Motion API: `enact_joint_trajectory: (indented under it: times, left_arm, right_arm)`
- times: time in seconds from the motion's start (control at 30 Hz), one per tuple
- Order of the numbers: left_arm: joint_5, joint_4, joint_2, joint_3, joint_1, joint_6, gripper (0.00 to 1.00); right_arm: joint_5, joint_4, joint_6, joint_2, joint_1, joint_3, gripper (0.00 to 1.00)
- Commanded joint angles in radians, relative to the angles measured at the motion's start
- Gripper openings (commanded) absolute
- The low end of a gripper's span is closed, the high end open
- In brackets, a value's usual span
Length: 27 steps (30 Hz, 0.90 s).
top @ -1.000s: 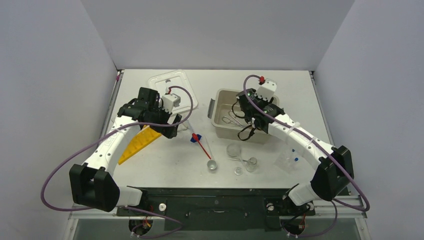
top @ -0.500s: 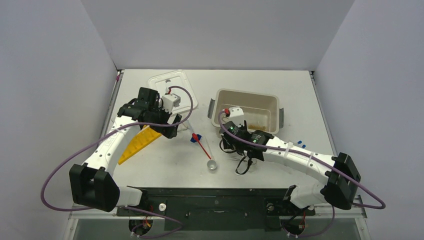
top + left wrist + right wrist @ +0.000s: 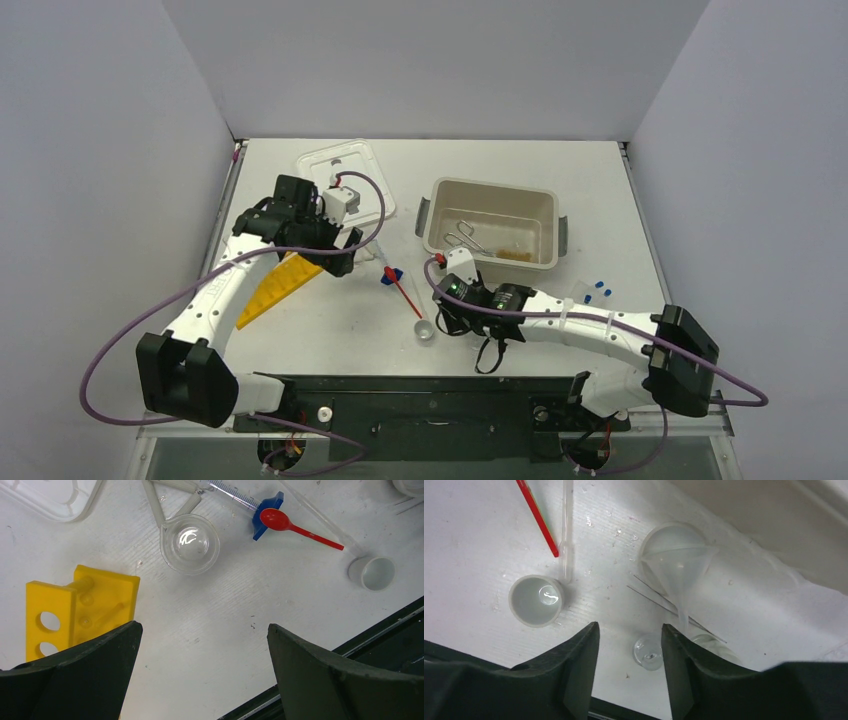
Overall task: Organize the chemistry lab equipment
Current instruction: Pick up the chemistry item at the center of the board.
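Right claw (image 3: pixel 630 630), jaws apart and empty, hovers over small glassware at the near edge of the worktop (image 3: pixel 474 555); left claw (image 3: pixel 205 630) is spread wide, also empty.
Largest first: the yellow rack (image 3: pixel 75 605) looks stiff and light, best taken by an edge; the clear funnel (image 3: pixel 679 562) lies just beside the beige tub (image 3: pixel 492 184); the vial (image 3: pixel 647 652) under the right claw is probably light, slick and breakable, so grip it gently across its wall.

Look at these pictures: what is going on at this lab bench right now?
A tidy-up is under way. The right pincer, jaws apart and empty, hangs over a small glass vial beside a clear funnel. The left pincer, wide open, hovers near the yellow rack and a glass dish. Metal tongs lie in the beige tub.
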Motion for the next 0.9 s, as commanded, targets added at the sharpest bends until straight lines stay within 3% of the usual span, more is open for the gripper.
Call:
enact_joint_trajectory:
  times: [0.0,0.27,0.43,0.57,0.87]
  left_arm:
    - [0.000,0.024,-0.031,0.010,0.000,-0.007,0.96]
    - [-0.015,0.029,-0.037,-0.006,0.001,-0.001,0.97]
    - [-0.021,0.027,-0.044,-0.009,0.001,0.000,0.97]
    - [-0.032,0.028,-0.054,-0.020,0.002,0.009,0.97]
    - [-0.033,0.033,-0.052,-0.023,0.006,0.009,0.97]
  right_arm:
    - [0.032,0.008,0.048,-0.029,0.023,-0.040,0.42]
    - [-0.086,0.091,0.009,-0.007,0.013,-0.091,0.35]
    - [-0.091,0.103,0.001,0.085,-0.036,-0.094,0.40]
    - [-0.088,0.126,-0.001,0.071,-0.076,-0.110,0.44]
    - [-0.113,0.174,-0.040,0.120,-0.162,-0.127,0.44]
